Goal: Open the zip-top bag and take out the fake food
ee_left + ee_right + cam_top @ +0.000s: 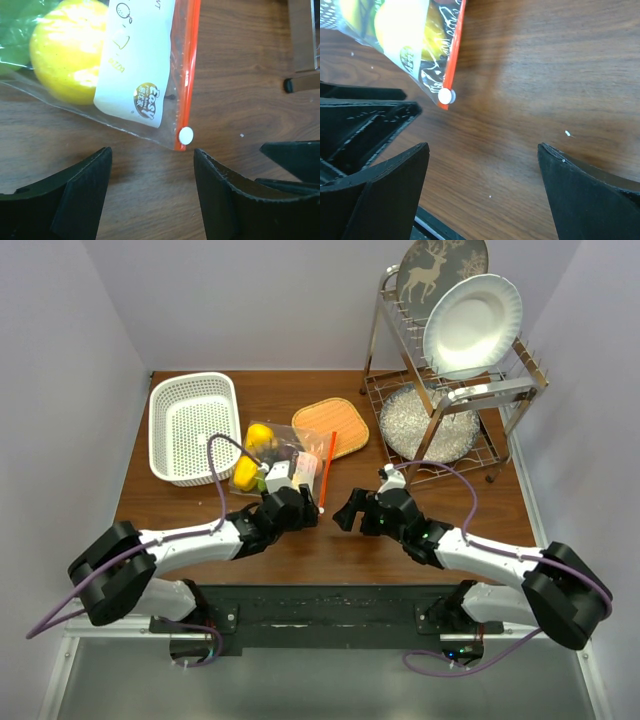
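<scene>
Two sets of jaws spread, holding nothing: my left gripper (pixel 152 165) and right gripper (pixel 482 160). The clear crinkly zip-top bag (pixel 300 465) with orange-red zipper strip lies on the brown wooden table (pixel 170 505), its corner just ahead of my left fingertips (pixel 87 180), yellow plastic fake food (pixel 259 438) inside.

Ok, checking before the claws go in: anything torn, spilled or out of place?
Nothing stands out. The zip-top bag lies flat on the table, the fake food inside it, its white slider at the near end of the zipper strip.
</scene>
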Motion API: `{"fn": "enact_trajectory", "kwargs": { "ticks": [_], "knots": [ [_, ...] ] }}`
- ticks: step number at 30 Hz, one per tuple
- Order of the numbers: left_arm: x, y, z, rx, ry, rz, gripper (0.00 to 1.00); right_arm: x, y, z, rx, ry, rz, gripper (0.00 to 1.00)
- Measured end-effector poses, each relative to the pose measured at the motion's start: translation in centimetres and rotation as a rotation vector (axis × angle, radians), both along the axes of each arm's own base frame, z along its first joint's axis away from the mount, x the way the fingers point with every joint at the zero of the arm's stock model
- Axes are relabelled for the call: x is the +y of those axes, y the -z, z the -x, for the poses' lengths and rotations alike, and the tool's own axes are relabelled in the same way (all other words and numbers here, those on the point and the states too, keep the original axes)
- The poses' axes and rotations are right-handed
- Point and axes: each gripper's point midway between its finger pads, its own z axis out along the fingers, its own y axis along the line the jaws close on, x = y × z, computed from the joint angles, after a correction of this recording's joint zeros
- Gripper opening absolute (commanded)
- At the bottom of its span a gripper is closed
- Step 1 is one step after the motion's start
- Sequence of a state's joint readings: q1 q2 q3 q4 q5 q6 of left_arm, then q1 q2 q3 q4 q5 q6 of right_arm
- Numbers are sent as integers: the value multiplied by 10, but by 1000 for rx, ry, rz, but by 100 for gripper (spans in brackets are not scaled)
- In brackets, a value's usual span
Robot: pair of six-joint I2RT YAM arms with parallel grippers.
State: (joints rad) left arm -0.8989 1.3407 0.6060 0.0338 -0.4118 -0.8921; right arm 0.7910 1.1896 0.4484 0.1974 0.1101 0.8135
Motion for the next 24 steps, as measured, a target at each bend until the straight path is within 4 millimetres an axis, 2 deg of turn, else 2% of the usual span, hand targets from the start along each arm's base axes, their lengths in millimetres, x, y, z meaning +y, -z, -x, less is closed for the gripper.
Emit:
{"fn": "enact_trajectory", "kwargs": {
  "ticks": [9, 13, 18, 21, 22, 24],
  "knots": [
    [-9, 3, -15, -42, -89, 114, 66, -4, -9, 4, -20, 8, -35, 93],
    [-11, 2, -21, -56, -143, 167, 59, -5, -12, 5, -27, 8, -42, 93],
    [-9, 6, -26, -59, -193, 189, 42, -6, -13, 6, -30, 7, -46, 93],
    [-8, 14, -28, -47, -208, 181, 26, -7, -11, 7, -26, 5, -43, 93],
    [-8, 16, -28, -43, -211, 179, 16, -6, -10, 8, -24, 4, -42, 93],
    [-8, 21, -28, -35, -217, 178, 4, -5, -11, 8, -23, -2, -46, 93]
  ]
}}
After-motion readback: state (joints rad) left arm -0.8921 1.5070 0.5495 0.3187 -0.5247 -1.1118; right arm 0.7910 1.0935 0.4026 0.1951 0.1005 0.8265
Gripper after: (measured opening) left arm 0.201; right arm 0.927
